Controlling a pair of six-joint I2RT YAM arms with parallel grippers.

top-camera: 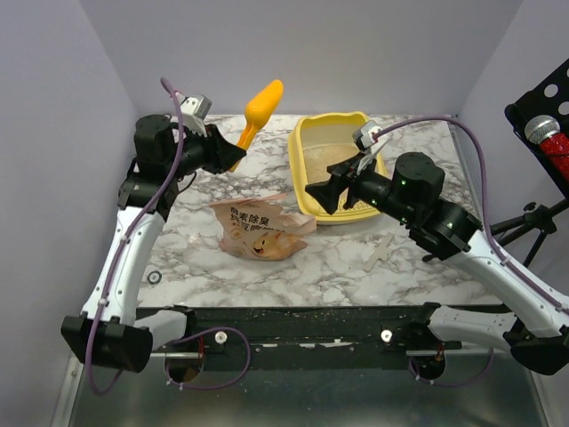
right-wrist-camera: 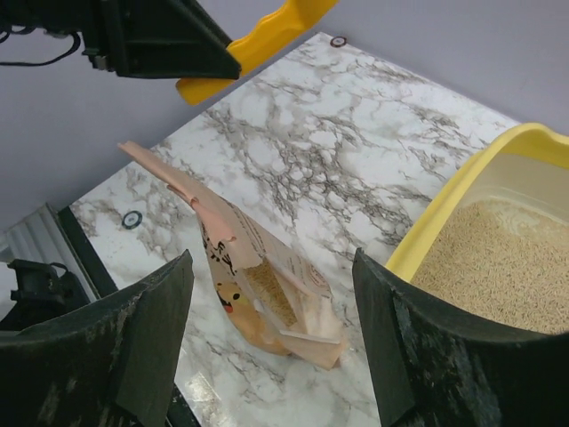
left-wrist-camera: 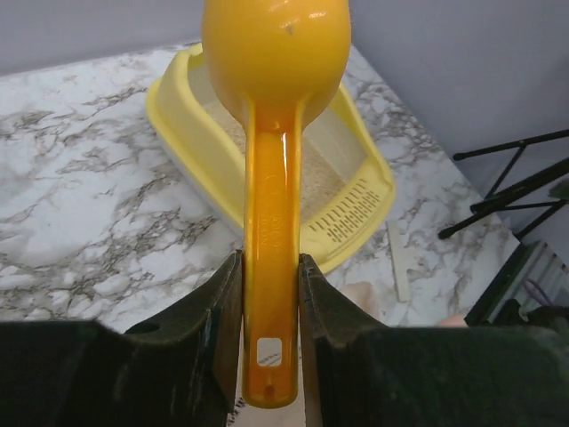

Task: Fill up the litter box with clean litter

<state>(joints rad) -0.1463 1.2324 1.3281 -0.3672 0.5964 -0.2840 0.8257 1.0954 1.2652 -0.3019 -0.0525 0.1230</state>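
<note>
The yellow litter box (top-camera: 377,138) sits at the back centre-right of the marble table, with beige clean litter (top-camera: 322,163) inside; it also shows in the left wrist view (left-wrist-camera: 356,218) and the right wrist view (right-wrist-camera: 462,191), litter (right-wrist-camera: 498,262) covering its floor. My left gripper (top-camera: 233,153) is shut on the handle of the orange scoop (top-camera: 260,108), held up in the air left of the box; the handle (left-wrist-camera: 271,267) sits between the pads. My right gripper (top-camera: 322,194) is open and empty, above the box's near-left corner.
A pinkish-tan printed bag (top-camera: 260,227) lies opened on the table centre, with some granules showing inside. A pale strip (top-camera: 380,253) lies on the marble near the right arm. A black stand (top-camera: 542,116) rises at the right edge.
</note>
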